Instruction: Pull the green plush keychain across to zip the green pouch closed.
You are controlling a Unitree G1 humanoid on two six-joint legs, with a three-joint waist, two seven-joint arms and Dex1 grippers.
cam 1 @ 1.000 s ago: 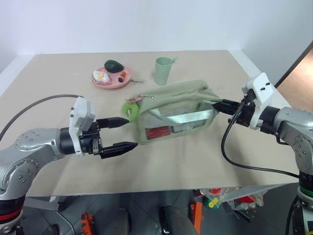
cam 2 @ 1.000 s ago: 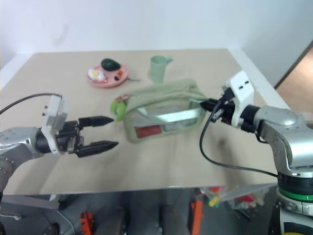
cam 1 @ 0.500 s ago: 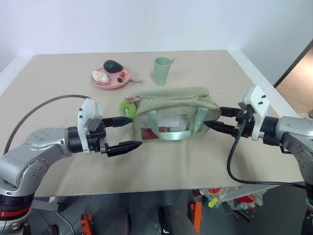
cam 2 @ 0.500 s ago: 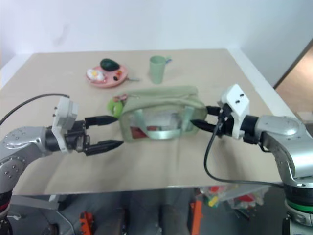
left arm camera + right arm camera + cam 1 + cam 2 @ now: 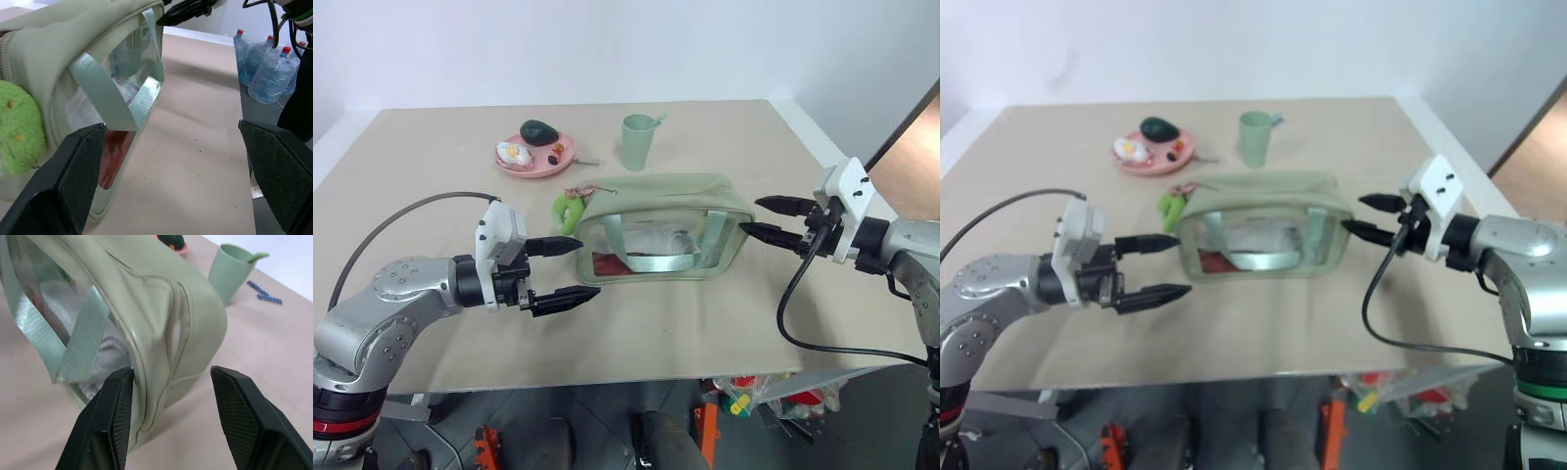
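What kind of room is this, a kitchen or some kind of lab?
Probably a lab or test room, not a kitchen: a bare table against a plain white wall, toy-like food on a pink plate, and bottled water stacked on the floor.

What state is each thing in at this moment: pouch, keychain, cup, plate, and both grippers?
green pouch: upright on the table, free of both grippers.
green plush keychain: at the pouch's left end, ungripped.
left gripper: open, level, beside the pouch's left end.
right gripper: open, just off the pouch's right end.
cup: upright, a spoon inside.
pink plate: flat, holding an avocado and other food.
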